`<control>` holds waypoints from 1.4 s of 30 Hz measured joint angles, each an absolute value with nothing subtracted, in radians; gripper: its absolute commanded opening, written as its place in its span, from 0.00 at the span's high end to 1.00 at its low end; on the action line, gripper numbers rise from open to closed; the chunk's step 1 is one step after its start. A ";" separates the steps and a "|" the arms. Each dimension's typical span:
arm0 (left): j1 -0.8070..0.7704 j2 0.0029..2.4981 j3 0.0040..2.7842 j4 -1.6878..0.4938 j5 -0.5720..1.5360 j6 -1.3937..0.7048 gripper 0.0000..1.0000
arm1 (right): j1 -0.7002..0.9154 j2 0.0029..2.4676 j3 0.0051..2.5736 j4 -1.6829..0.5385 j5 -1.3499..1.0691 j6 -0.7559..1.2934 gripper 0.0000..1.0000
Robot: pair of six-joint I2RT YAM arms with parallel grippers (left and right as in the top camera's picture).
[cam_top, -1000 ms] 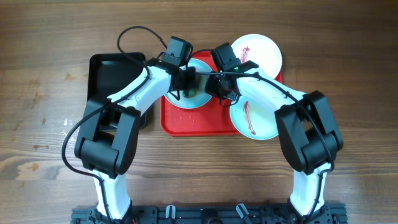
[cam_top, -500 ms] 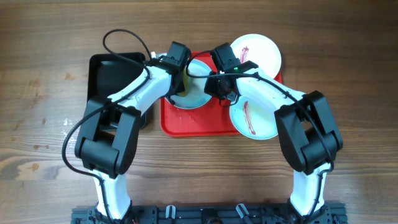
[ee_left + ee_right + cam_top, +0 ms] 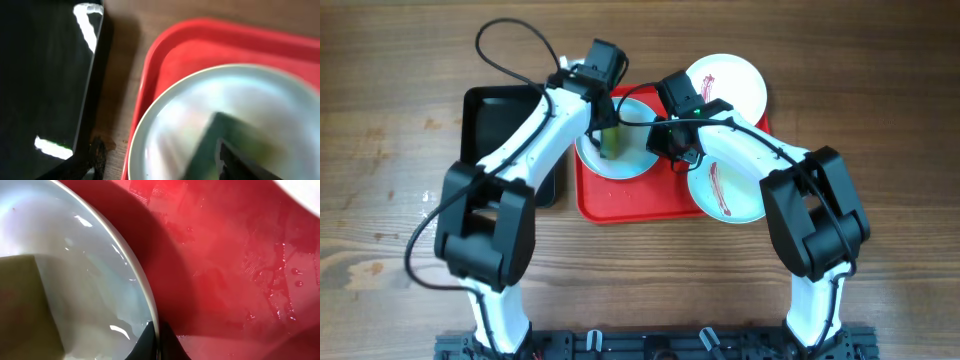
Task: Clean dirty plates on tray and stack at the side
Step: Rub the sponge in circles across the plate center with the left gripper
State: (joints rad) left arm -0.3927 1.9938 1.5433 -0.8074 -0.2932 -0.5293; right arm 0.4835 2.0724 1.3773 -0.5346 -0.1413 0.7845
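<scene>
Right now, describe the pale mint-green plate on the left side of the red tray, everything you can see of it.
The pale mint-green round plate is shallow and glossy, wet-looking, like glazed ceramic, with a thin raised rim. It lies flat in the left part of the bright red plastic tray, close to its left edge. No red streak shows on its visible face. A yellow-green sponge rests on it, and the right end effector pinches its right rim.

1. Robot lab test bench, not a home kitchen.
2. Two white-and-black arms, left arm [image 3: 535,130] and right arm [image 3: 760,160], stand on a black rail [image 3: 650,345] at the edge of the desk [image 3: 380,200].
3. Staged props on the wood-grain top: red tray [image 3: 630,200], black tray [image 3: 490,115], mint-green plate [image 3: 632,162].
</scene>
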 measured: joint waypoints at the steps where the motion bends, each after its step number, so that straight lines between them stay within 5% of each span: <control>1: -0.393 1.977 1.548 -0.808 -0.281 -0.506 0.47 | 0.484 2.072 1.377 -0.535 -0.141 0.785 0.96; 7: -0.393 1.933 1.564 -0.808 -0.131 -0.429 0.54 | 0.484 2.072 1.377 -0.535 -0.141 0.785 0.96; 14: -0.394 1.991 1.564 -0.842 -0.013 -0.358 0.49 | 0.483 2.072 1.377 -0.535 -0.141 0.785 0.96; 18: -0.399 2.045 1.563 -0.849 0.007 -0.336 0.68 | 0.483 2.072 1.377 -0.535 -0.141 0.785 0.96; 21: -0.399 2.050 1.563 -0.847 0.009 -0.321 0.96 | 0.483 2.072 1.377 -0.535 -0.141 0.785 0.96; 34: -0.400 2.050 1.563 -0.863 -0.139 -0.300 0.96 | 0.483 2.072 1.377 -0.535 -0.141 0.784 0.96; 42: -0.389 2.050 1.583 -0.860 0.097 -0.300 0.96 | 0.483 2.072 1.377 -0.535 -0.141 0.783 0.96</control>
State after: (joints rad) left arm -0.3893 2.0499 1.5826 -0.8604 0.0967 -0.3004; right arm 0.4828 2.0724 1.3773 -0.5346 -0.1410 0.7834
